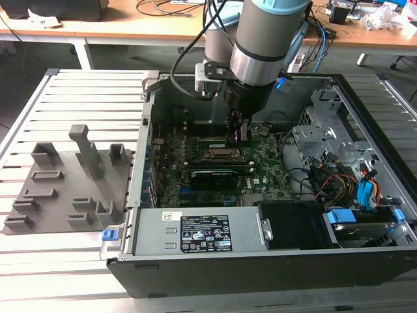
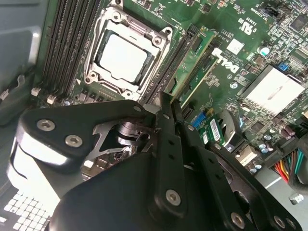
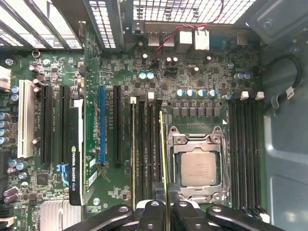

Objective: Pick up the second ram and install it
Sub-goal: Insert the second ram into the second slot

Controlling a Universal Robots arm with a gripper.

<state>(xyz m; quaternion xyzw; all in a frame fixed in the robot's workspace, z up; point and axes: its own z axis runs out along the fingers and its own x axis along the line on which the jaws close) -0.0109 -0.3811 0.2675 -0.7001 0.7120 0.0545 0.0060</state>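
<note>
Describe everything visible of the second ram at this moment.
The second ram is a thin, long green circuit-board stick, seen edge-on in the first wrist view. It stands on its long edge among the long black memory slots beside the CPU socket. The gripper is shut on the middle of it. In the second wrist view its green face bears dark chips.

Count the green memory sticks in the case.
2. The second ram is gripped edge-on in the pincer, beside the CPU socket. The other stick stands farther from the socket. The arm may hide more.
</note>
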